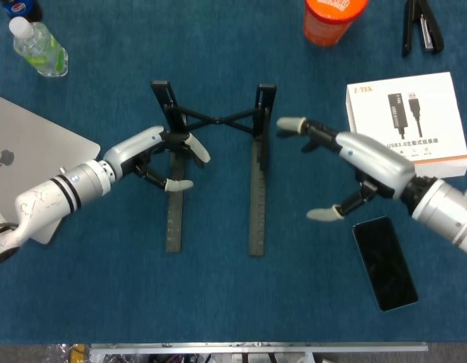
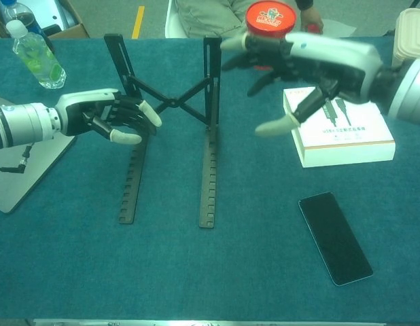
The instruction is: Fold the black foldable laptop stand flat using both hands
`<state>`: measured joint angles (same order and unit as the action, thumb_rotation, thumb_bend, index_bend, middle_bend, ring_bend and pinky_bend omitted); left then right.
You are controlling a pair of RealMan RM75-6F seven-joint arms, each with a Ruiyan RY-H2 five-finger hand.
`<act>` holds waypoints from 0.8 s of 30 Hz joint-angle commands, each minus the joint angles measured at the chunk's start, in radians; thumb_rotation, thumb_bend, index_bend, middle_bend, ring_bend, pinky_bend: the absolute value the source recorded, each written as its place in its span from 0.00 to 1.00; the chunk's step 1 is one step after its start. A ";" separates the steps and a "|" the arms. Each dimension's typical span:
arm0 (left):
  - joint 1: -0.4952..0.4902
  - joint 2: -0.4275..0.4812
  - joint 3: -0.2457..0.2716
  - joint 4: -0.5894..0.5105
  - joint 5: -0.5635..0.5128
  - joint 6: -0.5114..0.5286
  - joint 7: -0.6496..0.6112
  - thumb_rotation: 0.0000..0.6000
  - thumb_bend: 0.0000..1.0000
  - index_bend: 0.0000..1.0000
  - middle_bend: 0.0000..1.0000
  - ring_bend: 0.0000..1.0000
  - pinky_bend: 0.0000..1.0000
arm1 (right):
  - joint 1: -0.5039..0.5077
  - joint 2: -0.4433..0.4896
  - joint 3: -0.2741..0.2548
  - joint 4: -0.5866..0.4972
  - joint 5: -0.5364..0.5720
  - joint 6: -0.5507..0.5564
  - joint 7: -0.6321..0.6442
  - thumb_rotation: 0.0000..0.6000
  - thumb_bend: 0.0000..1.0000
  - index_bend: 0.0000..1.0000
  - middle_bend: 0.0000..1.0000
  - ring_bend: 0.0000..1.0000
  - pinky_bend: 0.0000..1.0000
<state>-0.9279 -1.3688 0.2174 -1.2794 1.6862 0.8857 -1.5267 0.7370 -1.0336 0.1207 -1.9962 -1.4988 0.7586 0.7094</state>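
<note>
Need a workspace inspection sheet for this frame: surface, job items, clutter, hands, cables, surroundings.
Surface: blue cloth table.
Job's things: black laptop stand unfolded, both rails apart, cross-brace spread.
Clutter: water bottle, silver laptop, white box, black phone, orange cup, black stapler-like tool.
Hands: left hand curled at the left rail, contact unclear; right hand open, fingers spread, beside the right rail, not touching.
Cables: thin cable under the left forearm.
Surroundings: cardboard box and floor with a yellow line beyond the table's far edge.
</note>
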 commanded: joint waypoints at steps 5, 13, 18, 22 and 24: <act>0.010 0.003 -0.010 0.005 -0.025 -0.018 0.041 1.00 0.24 0.36 0.39 0.22 0.20 | 0.022 -0.019 -0.035 0.051 -0.015 -0.055 0.050 1.00 0.11 0.00 0.13 0.04 0.21; 0.020 0.018 -0.030 -0.006 -0.055 -0.037 0.171 1.00 0.24 0.36 0.38 0.22 0.20 | 0.046 -0.077 -0.034 0.116 0.007 -0.079 0.051 1.00 0.11 0.00 0.13 0.04 0.21; 0.031 0.039 -0.041 -0.027 -0.075 -0.042 0.218 1.00 0.24 0.36 0.38 0.21 0.20 | 0.058 -0.113 -0.029 0.145 0.023 -0.086 0.048 1.00 0.11 0.00 0.13 0.04 0.21; 0.040 0.057 -0.047 -0.040 -0.086 -0.048 0.255 1.00 0.24 0.36 0.38 0.21 0.20 | 0.070 -0.155 -0.021 0.172 0.043 -0.096 0.047 1.00 0.11 0.00 0.13 0.04 0.21; 0.046 0.063 -0.051 -0.044 -0.094 -0.049 0.271 1.00 0.24 0.36 0.38 0.21 0.20 | 0.076 -0.171 -0.018 0.182 0.048 -0.099 0.046 1.00 0.11 0.00 0.13 0.04 0.21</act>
<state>-0.8865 -1.3107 0.1696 -1.3197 1.5977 0.8381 -1.2640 0.8078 -1.1957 0.0991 -1.8219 -1.4567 0.6630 0.7563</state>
